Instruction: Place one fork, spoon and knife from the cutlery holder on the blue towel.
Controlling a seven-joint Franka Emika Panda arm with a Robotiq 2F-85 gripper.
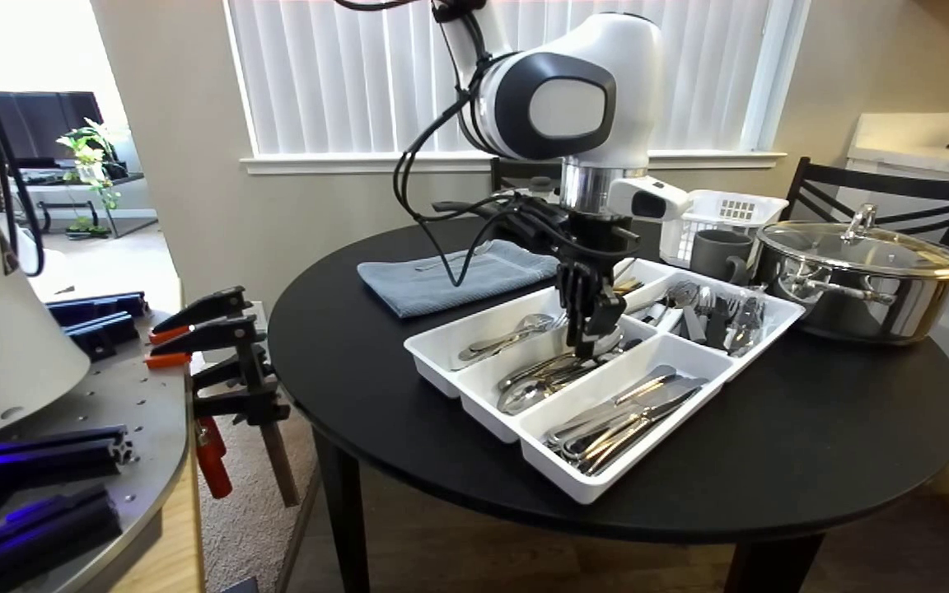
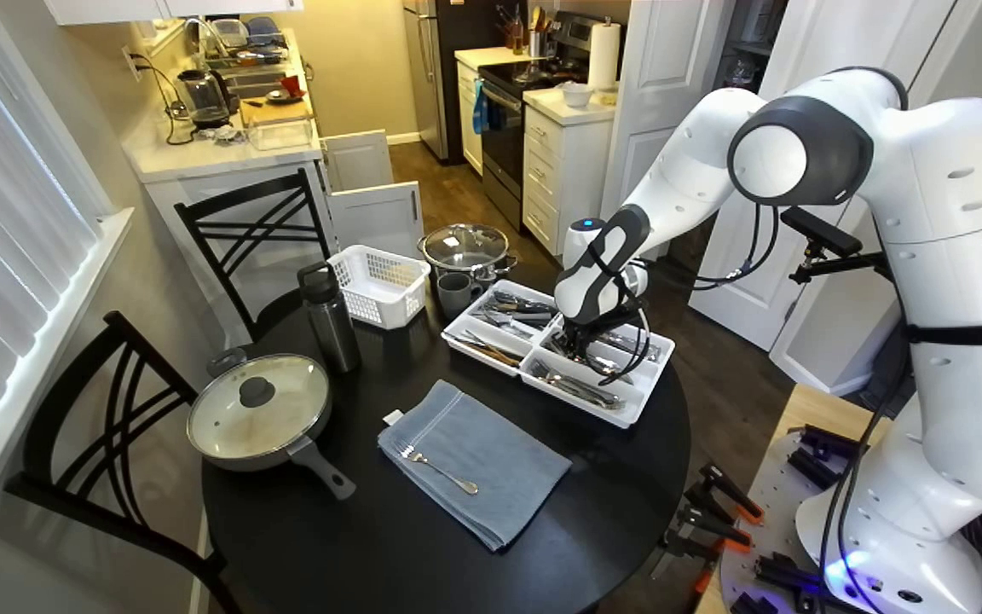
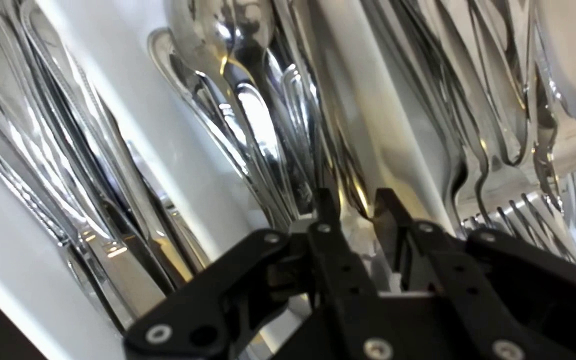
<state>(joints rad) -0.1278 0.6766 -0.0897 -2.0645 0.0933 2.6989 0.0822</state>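
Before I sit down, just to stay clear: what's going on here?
A white robot arm has its black two-fingered gripper, jaws apart, at the shiny metal spoons in the white, divided plastic tray. Whether it touches any is unclear. One silver metal fork lies on the folded grey-blue cloth, but no spoon or knife yet.

Table, round, black, bearing: tray, white, compartmented; towel, grey-blue, folded, flat, near tray but apart; basket, white, slotted; pan, lidded; bottle, upright, between pan and basket; pot, shiny metal, lidded; mug, grey, upright, just beside pot.
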